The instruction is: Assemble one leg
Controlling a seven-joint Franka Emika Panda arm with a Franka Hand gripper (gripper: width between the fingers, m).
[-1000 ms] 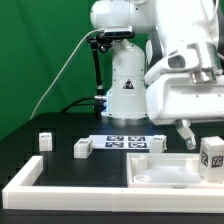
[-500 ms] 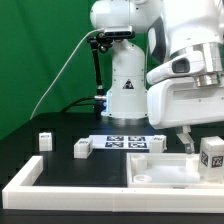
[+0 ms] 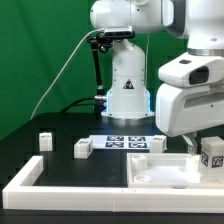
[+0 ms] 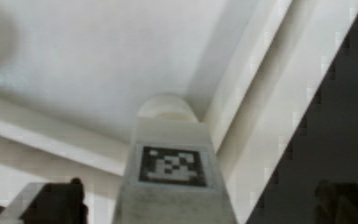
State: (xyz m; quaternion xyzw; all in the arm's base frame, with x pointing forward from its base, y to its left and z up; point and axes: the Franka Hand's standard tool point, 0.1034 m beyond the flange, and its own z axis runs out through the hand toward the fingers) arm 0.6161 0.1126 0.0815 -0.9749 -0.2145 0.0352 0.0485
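A leg [image 3: 212,153], a short white post with a tag on its side, stands at the exterior view's right, at the edge of the large white panel [image 3: 160,170]. My gripper [image 3: 190,140] hangs just beside and above it. In the wrist view the leg [image 4: 172,165] lies between my two dark fingers [image 4: 59,202], with a gap on each side. The gripper [image 4: 202,208] is open and holds nothing. The panel's raised rim [image 4: 247,70] shows behind the leg.
Two more small tagged legs [image 3: 45,140] [image 3: 82,148] stand on the black table at the exterior view's left. The marker board [image 3: 127,142] lies in the middle. A long white L-shaped bar [image 3: 70,188] runs along the front.
The gripper has turned, staying in about the same place. The leg at the right and the other parts have not moved.
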